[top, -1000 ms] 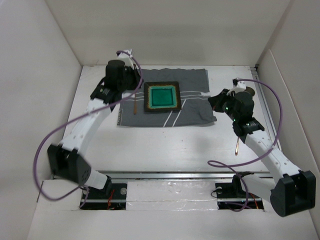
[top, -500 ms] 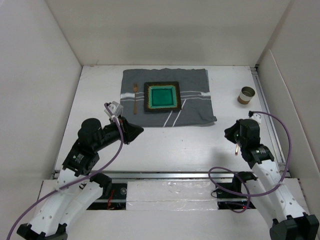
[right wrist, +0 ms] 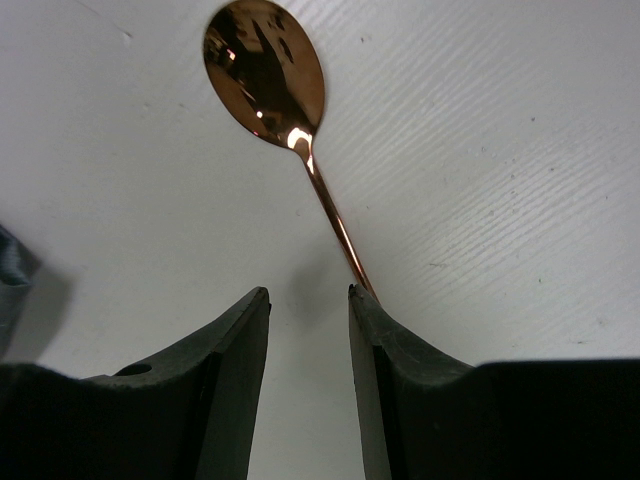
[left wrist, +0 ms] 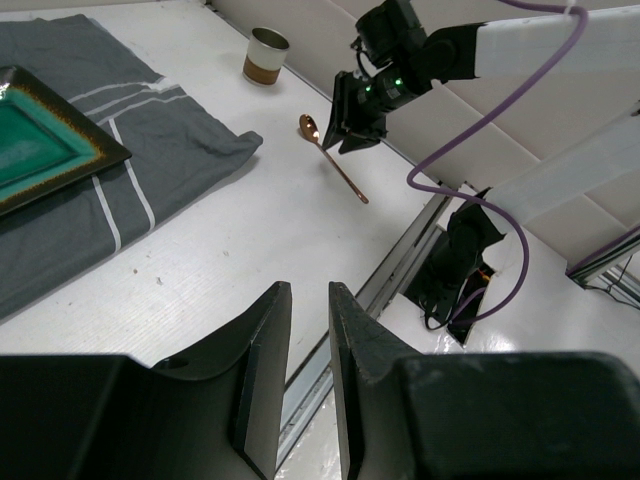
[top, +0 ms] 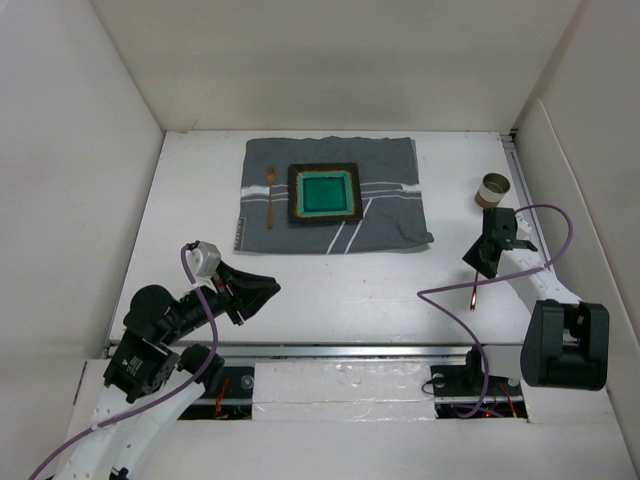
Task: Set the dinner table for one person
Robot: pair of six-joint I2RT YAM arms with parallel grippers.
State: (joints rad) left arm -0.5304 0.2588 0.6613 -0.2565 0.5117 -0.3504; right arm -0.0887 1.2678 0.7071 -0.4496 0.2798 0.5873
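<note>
The dinner table [top: 330, 285] is a white tabletop. A grey striped cloth [top: 390, 215] lies at its far middle with a square green plate [top: 325, 193] on it and a copper fork [top: 269, 195] left of the plate. A copper spoon [top: 473, 296] lies on the table at the right; in the right wrist view its bowl [right wrist: 265, 65] is ahead and its handle runs under the right fingertip. My right gripper [top: 479, 262] [right wrist: 308, 292] hovers just over the handle, open and empty. My left gripper [top: 266, 289] [left wrist: 308, 290] is at the near left, jaws narrowly apart, empty.
A small tan and white cup [top: 493, 189] stands at the far right, beyond the spoon; it also shows in the left wrist view [left wrist: 266, 55]. White walls enclose the table on three sides. A metal rail [top: 330, 350] runs along the near edge.
My left arm has pulled back from the cloth to the near left corner. My right arm has drawn back from near the cup and folded, with its gripper now over the spoon's handle.
</note>
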